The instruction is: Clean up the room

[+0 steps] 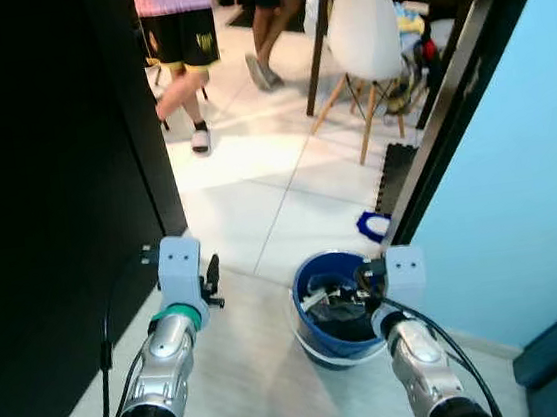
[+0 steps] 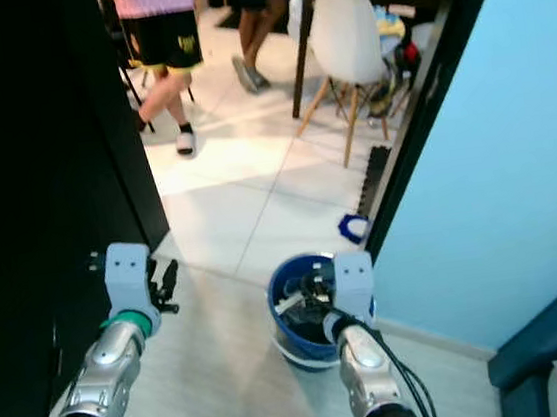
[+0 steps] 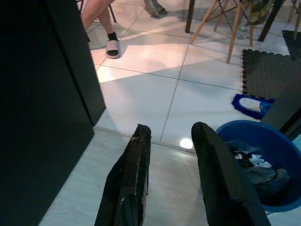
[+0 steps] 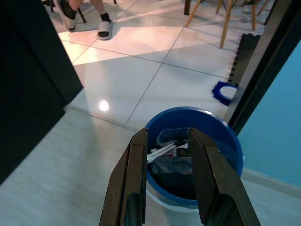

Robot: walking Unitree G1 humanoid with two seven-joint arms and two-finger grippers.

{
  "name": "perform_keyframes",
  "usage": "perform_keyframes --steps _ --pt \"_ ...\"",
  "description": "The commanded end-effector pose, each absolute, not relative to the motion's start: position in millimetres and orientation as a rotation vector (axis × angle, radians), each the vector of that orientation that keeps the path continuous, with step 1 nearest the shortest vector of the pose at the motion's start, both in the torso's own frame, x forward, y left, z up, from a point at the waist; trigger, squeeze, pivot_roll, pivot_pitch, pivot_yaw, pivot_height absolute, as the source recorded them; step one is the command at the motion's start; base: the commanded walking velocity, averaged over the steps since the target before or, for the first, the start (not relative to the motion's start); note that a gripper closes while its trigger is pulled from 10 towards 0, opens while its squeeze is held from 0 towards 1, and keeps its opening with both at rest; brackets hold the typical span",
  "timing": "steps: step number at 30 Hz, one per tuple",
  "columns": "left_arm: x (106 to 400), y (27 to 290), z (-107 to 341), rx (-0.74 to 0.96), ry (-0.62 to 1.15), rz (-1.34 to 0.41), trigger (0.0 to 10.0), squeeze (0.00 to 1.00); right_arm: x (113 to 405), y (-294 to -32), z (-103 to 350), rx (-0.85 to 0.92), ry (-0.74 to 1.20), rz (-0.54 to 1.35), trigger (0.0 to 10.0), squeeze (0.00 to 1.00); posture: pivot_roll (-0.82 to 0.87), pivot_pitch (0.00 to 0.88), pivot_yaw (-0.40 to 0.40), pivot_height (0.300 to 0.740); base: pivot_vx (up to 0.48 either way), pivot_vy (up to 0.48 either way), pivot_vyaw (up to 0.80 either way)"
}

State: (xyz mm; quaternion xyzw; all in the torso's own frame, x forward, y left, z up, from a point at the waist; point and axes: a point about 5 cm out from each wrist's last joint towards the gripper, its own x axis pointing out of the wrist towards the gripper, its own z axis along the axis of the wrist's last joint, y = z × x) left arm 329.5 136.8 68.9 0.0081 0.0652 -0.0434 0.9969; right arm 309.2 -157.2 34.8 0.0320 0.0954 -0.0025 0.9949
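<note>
A blue bucket (image 1: 302,306) stands on the pale floor by the doorway, holding dark cloth and white scraps (image 4: 170,162). My right gripper (image 4: 165,133) hovers just above the bucket's near rim, open, with nothing between its fingers. My left gripper (image 3: 171,129) is held out to the left of the bucket (image 3: 277,141), over bare floor near the dark cabinet, also open and empty. Both silver arms reach forward, the left one (image 1: 165,362) and the right one (image 1: 416,354).
A tall black cabinet (image 1: 46,195) walls the left side; a light blue wall (image 1: 518,191) and dark door frame (image 1: 447,99) close the right. Beyond the doorway are white tiles, a white chair (image 1: 365,38), a black mat (image 1: 395,170), a blue slipper (image 1: 371,225) and two people's legs (image 1: 188,78).
</note>
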Motion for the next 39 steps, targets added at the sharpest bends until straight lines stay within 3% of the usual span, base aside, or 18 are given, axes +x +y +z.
perform_keyframes --steps 1,31,39 --pt "326.9 137.2 63.7 0.005 0.153 -0.081 10.0 0.0 308.2 -157.9 32.7 0.067 0.2 -0.009 10.0 0.0 0.02 0.0 0.061 0.74 0.0 0.0 0.0" --pt "326.0 134.6 62.4 0.007 0.161 -0.093 10.0 0.0 308.3 -159.0 30.4 0.074 0.217 -0.015 10.0 0.0 0.02 0.0 0.064 0.74 -0.04 0.0 0.0" --pt "326.9 134.6 62.7 0.012 0.161 -0.084 10.0 0.0 308.8 -161.9 30.6 0.069 0.221 -0.026 10.0 0.0 0.02 0.0 0.067 0.74 0.0 0.0 -0.79"
